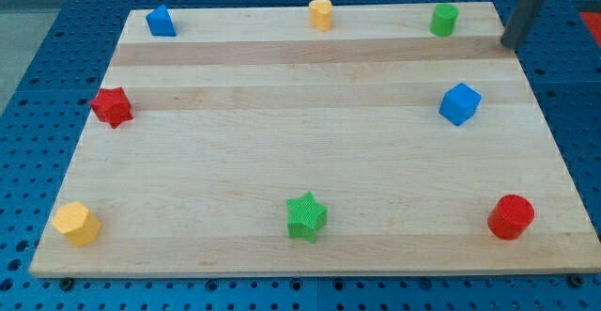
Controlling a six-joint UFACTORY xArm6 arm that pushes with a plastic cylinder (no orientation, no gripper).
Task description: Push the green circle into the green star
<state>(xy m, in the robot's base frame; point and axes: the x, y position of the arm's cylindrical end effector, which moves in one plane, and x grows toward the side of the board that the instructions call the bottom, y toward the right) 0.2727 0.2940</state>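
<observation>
The green circle (444, 19) stands near the board's top edge at the view's upper right. The green star (306, 216) lies near the view's bottom, at the middle. My tip (509, 44) is the lower end of the dark rod at the view's top right, just past the board's right edge. It is to the right of the green circle and a little lower, apart from it.
On the wooden board (282, 132) are also a blue block (161, 21) at top left, a yellow block (321, 14) at top middle, a blue cube (460, 103) at right, a red star (112, 106) at left, a yellow block (77, 224) at bottom left and a red circle (511, 217) at bottom right.
</observation>
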